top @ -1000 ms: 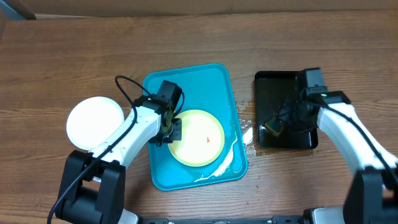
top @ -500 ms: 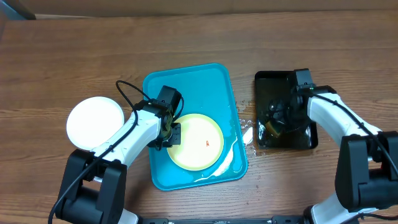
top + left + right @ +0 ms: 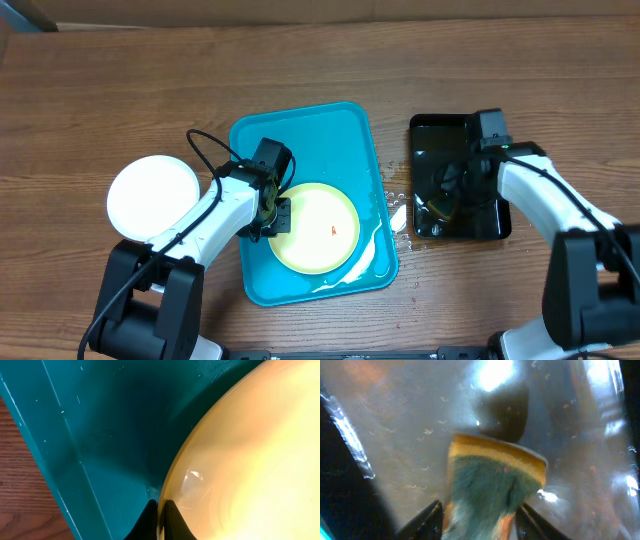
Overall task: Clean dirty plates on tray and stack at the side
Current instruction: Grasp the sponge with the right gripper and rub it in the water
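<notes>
A pale lime-green plate point(image 3: 312, 228) with an orange-red speck point(image 3: 333, 229) lies in the turquoise tray point(image 3: 300, 140), and a white reflection shows at the tray's front right. My left gripper point(image 3: 275, 210) is shut on the green plate's left rim; in the left wrist view the fingers point(image 3: 171, 521) pinch the rim of the plate point(image 3: 250, 460) over the tray floor point(image 3: 100, 435). A white plate point(image 3: 153, 195) sits on the table to the left. My right gripper point(image 3: 443, 205) is shut on a yellow-and-green sponge point(image 3: 495, 480) over the black tray.
The smaller black tray point(image 3: 440, 135) stands right of the turquoise one, its wet floor point(image 3: 410, 435) shiny. Water or foam spots point(image 3: 398, 215) lie on the wooden table between the two trays.
My left gripper slid the green plate slightly toward the tray's front a second ago and now holds still. My right arm shifted a little over the black tray, still holding the sponge.
</notes>
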